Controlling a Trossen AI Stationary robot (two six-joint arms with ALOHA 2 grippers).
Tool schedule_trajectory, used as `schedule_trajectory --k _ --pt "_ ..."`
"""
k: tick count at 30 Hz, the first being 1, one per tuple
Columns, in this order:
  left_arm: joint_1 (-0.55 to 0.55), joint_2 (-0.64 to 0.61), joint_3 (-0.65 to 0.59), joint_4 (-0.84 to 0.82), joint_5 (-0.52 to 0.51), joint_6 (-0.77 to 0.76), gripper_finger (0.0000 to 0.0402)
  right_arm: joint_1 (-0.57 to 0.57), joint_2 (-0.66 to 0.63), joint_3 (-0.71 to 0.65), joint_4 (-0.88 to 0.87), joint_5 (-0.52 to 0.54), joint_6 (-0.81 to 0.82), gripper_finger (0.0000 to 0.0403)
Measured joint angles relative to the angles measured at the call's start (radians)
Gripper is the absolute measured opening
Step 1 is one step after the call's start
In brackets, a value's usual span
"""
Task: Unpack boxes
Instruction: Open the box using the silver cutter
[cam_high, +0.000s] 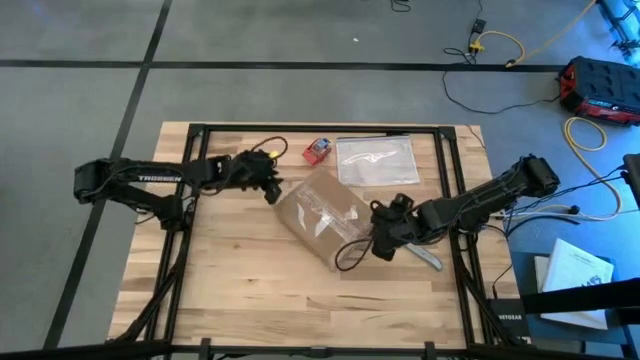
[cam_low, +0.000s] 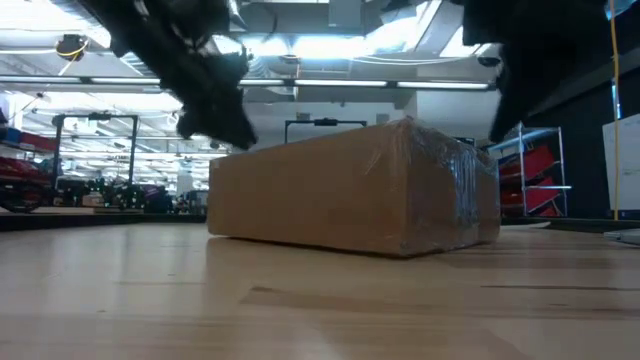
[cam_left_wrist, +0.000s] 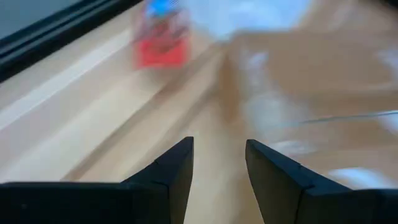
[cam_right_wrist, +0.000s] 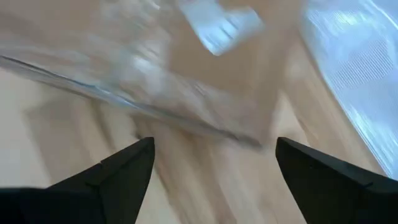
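flanking one cardboard box (cam_high: 322, 213) on a wooden table (cam_high: 230, 280)
left gripper (cam_left_wrist: 217, 165) narrowly parted, right gripper (cam_right_wrist: 214, 163) spread wide, both empty; one plastic bag (cam_high: 377, 160), one red-and-blue object (cam_high: 317, 150); grey floor.

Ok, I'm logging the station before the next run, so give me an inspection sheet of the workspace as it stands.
Surface: wooden table with a black frame; bare wood in front.
Job's things: one brown taped box lying flat near the middle, flaps shut.
Clutter: clear plastic bag behind the box; small red-and-blue object beside the bag.
Grippers: left gripper at the box's left corner, fingers a little apart, holding nothing; right gripper at the box's right end, open, holding nothing.
Cables: yellow and black cables on the floor behind the table.
Surroundings: grey floor, red case at right, shelving in the room behind.
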Motion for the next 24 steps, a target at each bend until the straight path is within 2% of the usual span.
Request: schedule_trajectory --k 3,8,12,19,24 --pt "0.051 0.001 0.000 -0.101 0.001 -0.025 0.0135 0.006 0.001 -0.001 -0.057 0.040 0.071 0.0323" --pt "0.082 0.002 0.000 -0.186 0.023 -0.020 0.0135 -0.017 0.008 -0.002 -0.033 0.073 0.075 0.0323" --pt "0.064 0.017 -0.029 -0.218 0.054 -0.002 0.0135 -0.054 0.032 -0.003 -0.029 0.034 0.068 0.0323" --pt "0.019 0.016 -0.091 -0.149 0.089 -0.054 0.0135 -0.061 0.039 -0.007 -0.020 -0.020 0.062 0.0323" --pt "-0.002 0.024 -0.128 -0.077 0.098 -0.084 0.0135 -0.061 0.039 -0.071 0.013 -0.059 0.062 0.0323"
